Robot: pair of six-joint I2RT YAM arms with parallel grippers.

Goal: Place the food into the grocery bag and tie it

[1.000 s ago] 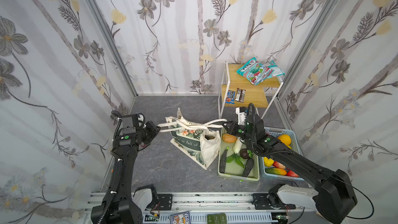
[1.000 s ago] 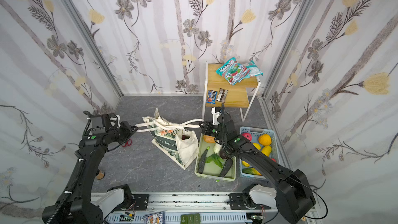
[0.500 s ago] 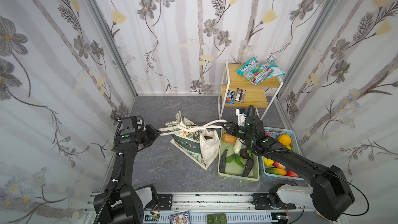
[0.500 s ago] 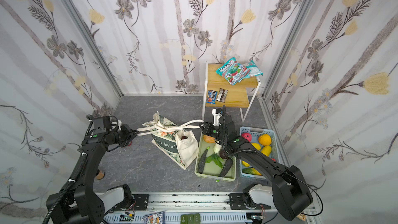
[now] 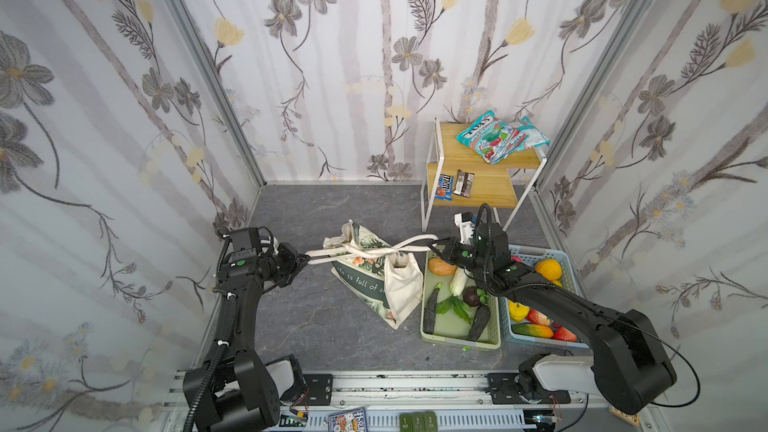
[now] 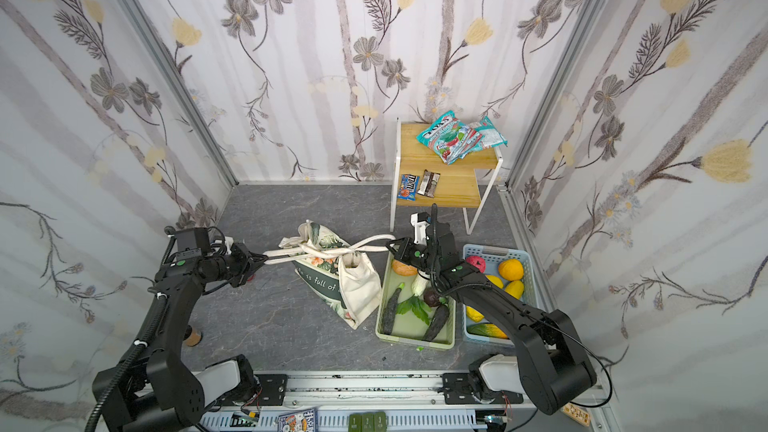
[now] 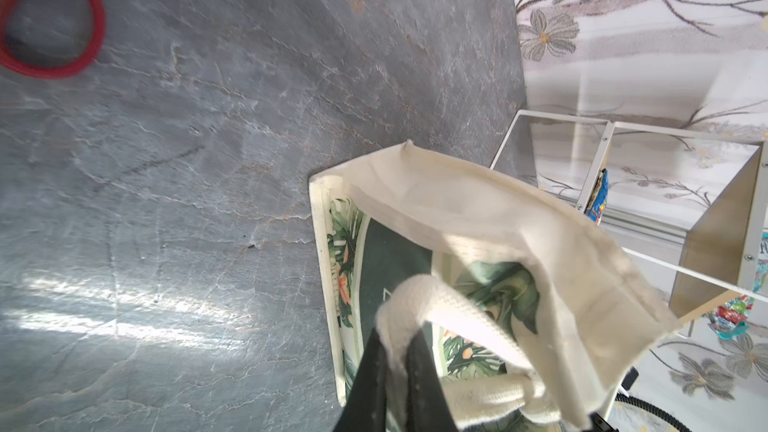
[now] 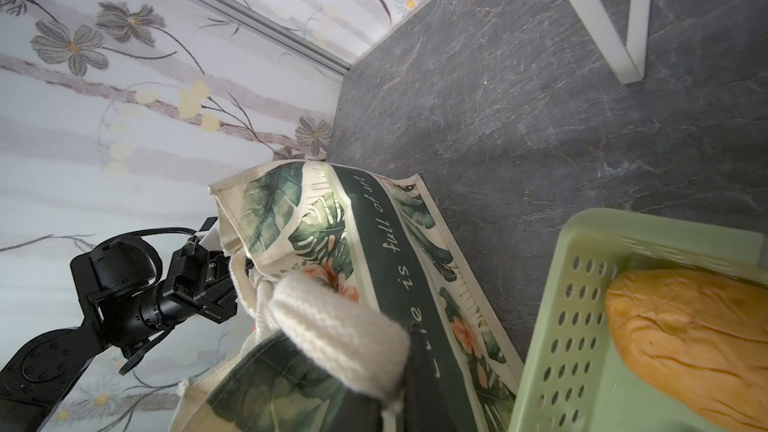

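In a top view the bag (image 5: pixel 376 284) is seen mid-surface, its straps (image 5: pixel 365 249) crossed. Left wrist: a strap (image 7: pixel 419 301) is pinched by the left claw (image 7: pixel 397 347) and could be lost under pull. Right wrist: the other strap (image 8: pixel 328 309) is pinched by the right claw (image 8: pixel 357 351); the bag could be toppled.

Left arm bent at the elbow, left gripper (image 5: pixel 306 258) slanting down and pinched shut on a strap handle (image 5: pixel 323 258); right arm stretched low, right gripper (image 5: pixel 435 248) clamped on the other strap handle (image 5: pixel 419 237); tips face each other, well apart
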